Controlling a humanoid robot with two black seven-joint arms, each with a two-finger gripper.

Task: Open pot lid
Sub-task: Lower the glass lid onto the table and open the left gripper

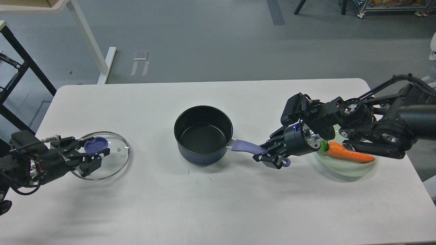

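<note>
Your lid [105, 157] lies off the pot [203, 134], left gripper [91, 152] spread around its knob, right gripper [270, 157] clamping the handle; next, I'd judge, withdraw.

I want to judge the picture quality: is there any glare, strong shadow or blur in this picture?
Head view: even, soft light; small glints on the glass lid; only a faint shadow under the pot; the white table is bright, not washed out; both grippers, left and right, are dark, with little detail; no clear blur.
</note>
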